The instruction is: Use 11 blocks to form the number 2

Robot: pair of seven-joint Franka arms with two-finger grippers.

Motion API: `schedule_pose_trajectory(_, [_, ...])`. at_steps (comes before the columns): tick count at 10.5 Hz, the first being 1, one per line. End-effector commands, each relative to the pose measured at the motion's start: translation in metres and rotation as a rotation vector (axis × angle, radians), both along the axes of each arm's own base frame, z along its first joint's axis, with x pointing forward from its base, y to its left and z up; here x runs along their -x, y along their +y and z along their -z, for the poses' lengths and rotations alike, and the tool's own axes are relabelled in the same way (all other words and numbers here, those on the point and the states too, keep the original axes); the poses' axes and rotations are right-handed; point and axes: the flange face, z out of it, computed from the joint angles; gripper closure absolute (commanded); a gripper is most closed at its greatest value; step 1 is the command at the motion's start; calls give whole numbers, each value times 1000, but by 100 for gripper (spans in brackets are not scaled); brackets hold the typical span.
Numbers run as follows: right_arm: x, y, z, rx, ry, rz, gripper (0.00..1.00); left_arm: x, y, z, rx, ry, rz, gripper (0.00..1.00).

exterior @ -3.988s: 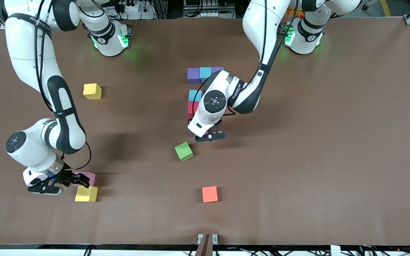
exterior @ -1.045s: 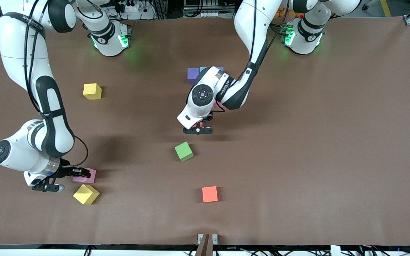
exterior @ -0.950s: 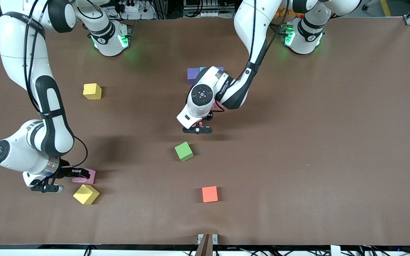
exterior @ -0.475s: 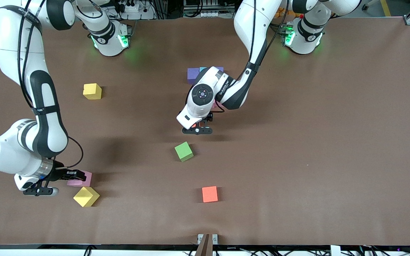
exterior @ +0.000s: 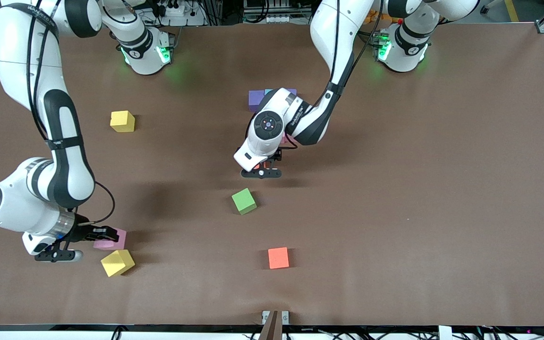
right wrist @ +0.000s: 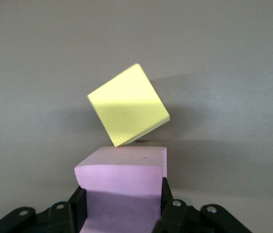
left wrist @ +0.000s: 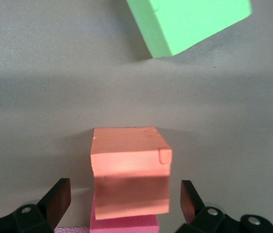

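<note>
The number 2 [exterior: 259, 98] is only partly built near the middle of the tabletop [exterior: 418, 189], and the left arm covers most of it: a purple block [exterior: 255, 99] and slivers of a light blue and a second purple one show at its edge farthest from the front camera. In the left wrist view a red block [left wrist: 130, 170] sits flush against a pink block [left wrist: 124, 224] whose face is cut off by the frame. The left claw [exterior: 261, 173] stands over that red block with its fingers [left wrist: 56, 200] spread wide on either side, touching nothing.

Loose blocks lie nearer the front camera – a green block [exterior: 244, 201] just clear of the left claw, turned askew, and an orange block [exterior: 278, 258] nearer still.

Toward the right arm's end, the right claw [exterior: 104, 236] is clamped on another pink block [exterior: 110, 239]; it is lifted off the tabletop. A yellow cube [exterior: 118, 262] lies skewed just beside it, nearer the camera, and a second yellow cube [exterior: 123, 121] sits well apart, farther from the camera.
</note>
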Motion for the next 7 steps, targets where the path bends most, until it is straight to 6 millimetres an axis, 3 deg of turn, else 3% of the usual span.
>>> schedule_pose_trajectory(1, [-2, 23, -20, -9, 23, -7, 71, -7, 9, -32, -4, 31, -16, 0])
schedule_pose_trajectory(4, [0, 77, -36, 5, 4, -96, 71, -34, 31, -68, 2, -23, -52, 0])
schedule_pose_trajectory(7, [14, 172, -43, 5, -5, -228, 71, -63, 56, -81, -2, -74, -108, 0])
